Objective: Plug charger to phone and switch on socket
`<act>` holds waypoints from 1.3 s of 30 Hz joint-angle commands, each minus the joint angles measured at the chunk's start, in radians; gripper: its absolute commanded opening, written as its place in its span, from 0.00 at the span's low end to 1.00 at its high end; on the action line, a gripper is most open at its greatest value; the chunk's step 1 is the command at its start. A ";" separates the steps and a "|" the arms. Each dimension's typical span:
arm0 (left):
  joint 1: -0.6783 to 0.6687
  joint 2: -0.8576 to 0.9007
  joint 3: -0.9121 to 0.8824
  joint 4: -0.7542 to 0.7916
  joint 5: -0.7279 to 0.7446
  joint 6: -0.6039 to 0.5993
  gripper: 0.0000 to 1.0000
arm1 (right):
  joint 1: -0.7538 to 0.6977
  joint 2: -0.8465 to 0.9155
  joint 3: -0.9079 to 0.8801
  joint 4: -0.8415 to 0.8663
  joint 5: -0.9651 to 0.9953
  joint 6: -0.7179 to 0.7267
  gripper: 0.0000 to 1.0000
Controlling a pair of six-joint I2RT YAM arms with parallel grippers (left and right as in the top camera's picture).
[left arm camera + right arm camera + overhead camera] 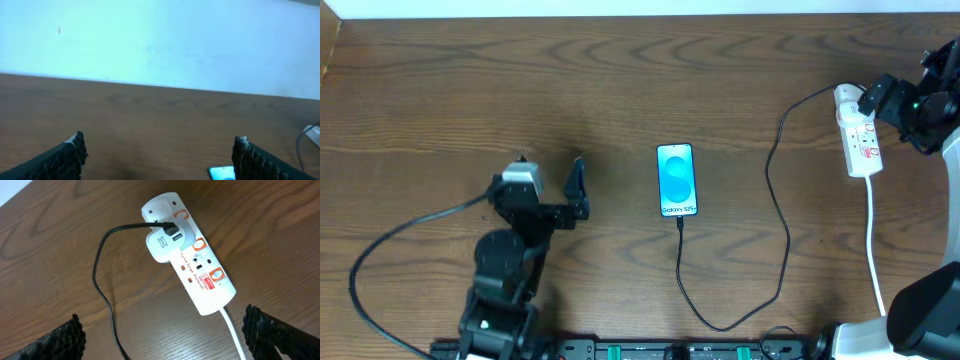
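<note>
Right fingers (55, 342) apart, empty, over socket (200, 275). Close them, press one tip squarely on orange switch (200, 244) beside plug (165, 245); keep clear of charger (107, 295). Left fingers (62, 160) apart, idle.

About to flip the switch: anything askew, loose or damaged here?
Nothing stands out. The charger cable runs unkinked from the lower edge of the phone to its white plug, seated in the socket strip. The left gripper and right gripper are open, touching nothing.
</note>
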 commanded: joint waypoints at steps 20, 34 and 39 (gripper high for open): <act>0.137 -0.410 -0.359 0.016 0.027 0.159 0.93 | 0.004 -0.006 0.002 -0.001 -0.002 0.009 0.99; 0.181 -0.497 -0.359 -0.220 -0.010 0.090 0.93 | 0.003 -0.006 0.002 -0.001 -0.002 0.009 0.99; 0.195 -0.497 -0.359 -0.220 -0.010 0.003 0.93 | 0.004 -0.006 0.002 -0.001 -0.002 0.009 0.99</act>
